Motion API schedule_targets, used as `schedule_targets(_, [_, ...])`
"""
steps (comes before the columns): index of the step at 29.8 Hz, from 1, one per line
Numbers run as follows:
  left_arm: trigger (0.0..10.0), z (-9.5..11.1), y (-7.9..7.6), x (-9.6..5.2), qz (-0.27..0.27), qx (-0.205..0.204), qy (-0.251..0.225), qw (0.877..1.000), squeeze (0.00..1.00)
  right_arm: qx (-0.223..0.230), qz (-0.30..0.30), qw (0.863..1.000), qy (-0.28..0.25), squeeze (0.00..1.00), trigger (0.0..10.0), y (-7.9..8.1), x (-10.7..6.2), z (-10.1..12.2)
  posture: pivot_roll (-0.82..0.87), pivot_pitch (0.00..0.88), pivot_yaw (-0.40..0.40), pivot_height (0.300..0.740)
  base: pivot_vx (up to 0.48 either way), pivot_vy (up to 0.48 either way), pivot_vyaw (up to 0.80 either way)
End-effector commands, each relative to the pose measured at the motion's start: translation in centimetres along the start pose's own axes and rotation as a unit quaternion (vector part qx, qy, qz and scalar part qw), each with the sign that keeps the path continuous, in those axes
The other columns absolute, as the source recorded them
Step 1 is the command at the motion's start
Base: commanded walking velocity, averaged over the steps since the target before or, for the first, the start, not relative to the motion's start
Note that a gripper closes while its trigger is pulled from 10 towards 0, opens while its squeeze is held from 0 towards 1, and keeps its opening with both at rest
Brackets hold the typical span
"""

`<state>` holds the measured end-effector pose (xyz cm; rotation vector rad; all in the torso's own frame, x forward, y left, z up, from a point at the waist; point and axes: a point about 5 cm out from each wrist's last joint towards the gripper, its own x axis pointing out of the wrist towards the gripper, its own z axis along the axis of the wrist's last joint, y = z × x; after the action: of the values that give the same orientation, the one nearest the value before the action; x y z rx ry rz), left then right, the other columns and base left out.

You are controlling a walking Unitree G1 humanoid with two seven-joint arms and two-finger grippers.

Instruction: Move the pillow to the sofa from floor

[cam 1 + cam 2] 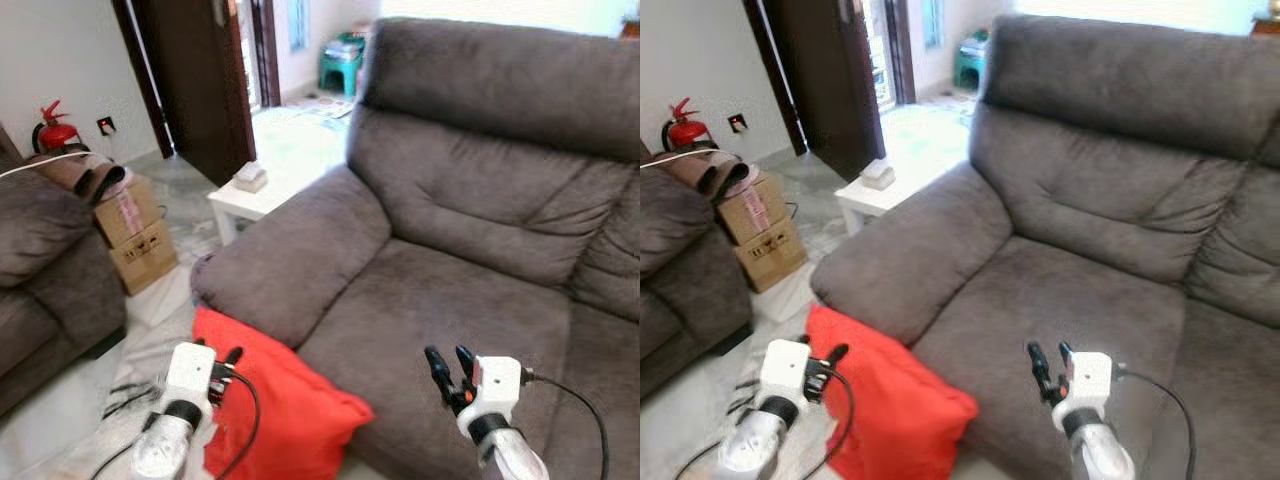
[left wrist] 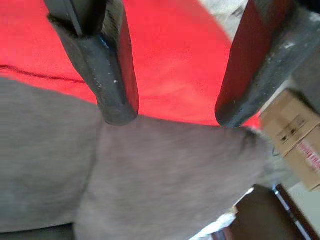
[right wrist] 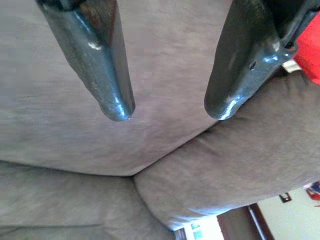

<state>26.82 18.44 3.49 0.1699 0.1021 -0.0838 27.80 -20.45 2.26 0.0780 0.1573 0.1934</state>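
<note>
The soft red fabric pillow (image 1: 275,405) leans on the floor against the front of the grey upholstered sofa (image 1: 470,300), below its armrest. The left tool (image 1: 224,362) hovers over it, jaws parted and empty; a shallow pinch could slip off. The right tool (image 1: 451,368), open and empty, hangs above the seat. A white low table (image 1: 262,196) and brown cardboard boxes (image 1: 138,232) stand well apart

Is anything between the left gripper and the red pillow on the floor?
Nothing visible. The left gripper, fingers open, hangs right above the red pillow, which leans against the sofa armrest.
</note>
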Motion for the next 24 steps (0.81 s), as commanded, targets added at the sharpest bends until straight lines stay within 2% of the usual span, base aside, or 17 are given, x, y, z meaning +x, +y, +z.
schedule_targets(1, [10.0, -0.57, 1.01, -0.7, 0.015, 0.006, 0.009, 1.0, 0.0, -0.007, 0.027, 1.0, 0.006, 0.0, 10.0, 0.99, 0.15, -0.21, -0.03, 0.036, 0.029, 0.646, 0.0, 0.0, 0.58])
schedule_targets(20, [10.0, -0.08, 1.12, -0.35, 0.021, 0.006, -0.001, 1.0, 0.0, -0.01, 0.04, 0.999, 0.012, 0.0, 10.0, 1.25, -0.02, -0.5, -0.03, 0.037, 0.028, 0.646, 0.0, 0.0, 0.8])
schedule_targets(24, [10.0, -0.2, 1.28, -0.36, 0.024, 0.006, 0.003, 1.0, 0.0, 0.008, 0.026, 1.0, 0.012, 0.0, 10.0, 1.15, -0.04, -0.66, -0.02, 0.037, 0.027, 0.646, 0.0, 0.0, 0.6])
